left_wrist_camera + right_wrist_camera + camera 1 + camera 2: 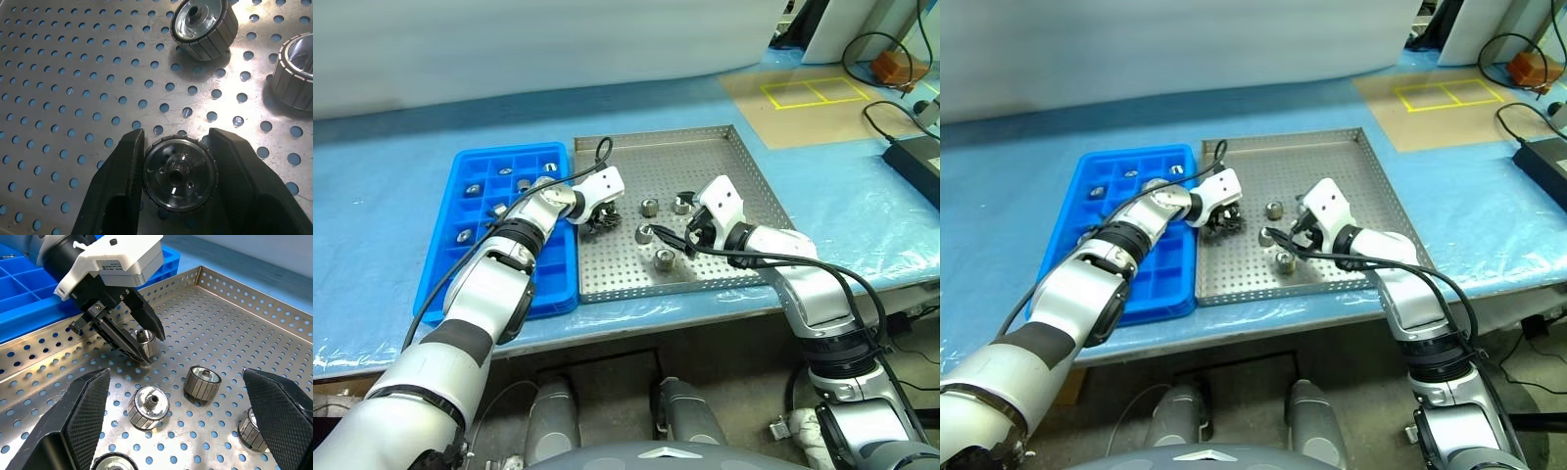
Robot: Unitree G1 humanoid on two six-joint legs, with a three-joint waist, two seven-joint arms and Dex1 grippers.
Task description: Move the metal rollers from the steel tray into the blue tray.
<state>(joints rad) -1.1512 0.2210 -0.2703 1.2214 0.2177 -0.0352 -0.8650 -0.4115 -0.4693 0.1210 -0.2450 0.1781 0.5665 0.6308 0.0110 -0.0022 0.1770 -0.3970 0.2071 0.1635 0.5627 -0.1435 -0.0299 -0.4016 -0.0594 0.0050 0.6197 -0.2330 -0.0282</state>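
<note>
A roller is pinched between the two black fingers of the left gripper, low over the perforated floor of the steel tray, towards its left side. The fingers are drawn in against the roller's ribbed sides, and whether it is lifted clear of the floor cannot be told. The right gripper is held over the middle of the tray with its fingers spread wide and nothing between them.

A slip is the risk judged here: the roller is round, gripped only at two narrow lines, so it could be rolled out or dropped if the lift is jerked. It could also be knocked on the tray's raised rim on the way across.

The blue tray is set just left of the steel one on the blue-covered bench, with a few rollers already in its cells. Other loose rollers are left close by in the steel tray, near enough to be bumped. Cables and a dark box are seen far right.
</note>
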